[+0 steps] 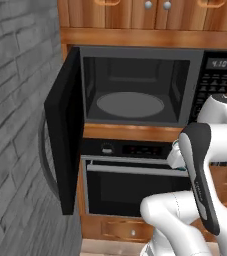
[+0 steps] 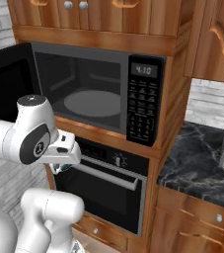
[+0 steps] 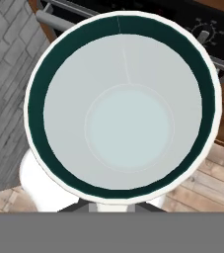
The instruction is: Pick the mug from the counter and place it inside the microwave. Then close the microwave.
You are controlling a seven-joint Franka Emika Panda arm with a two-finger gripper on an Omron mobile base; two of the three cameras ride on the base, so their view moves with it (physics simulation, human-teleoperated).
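The end effector [image 2: 61, 165] pinches the mug [image 3: 121, 106], holding it in the air in front of the black oven [image 1: 135, 182], below the microwave [image 1: 135, 87]. The microwave door [image 1: 64, 130] stands swung wide open, and the turntable [image 1: 130, 104] lies bare.

mug [image 3: 126, 128] interior close-up, oven [image 3: 202, 24] apparently behind

Layout: microwave [image 1: 135, 87] over oven [image 1: 135, 180], door [image 1: 65, 130] swung left.
Mug [image 3: 121, 106] before oven; bench [image 2: 202, 158] right.
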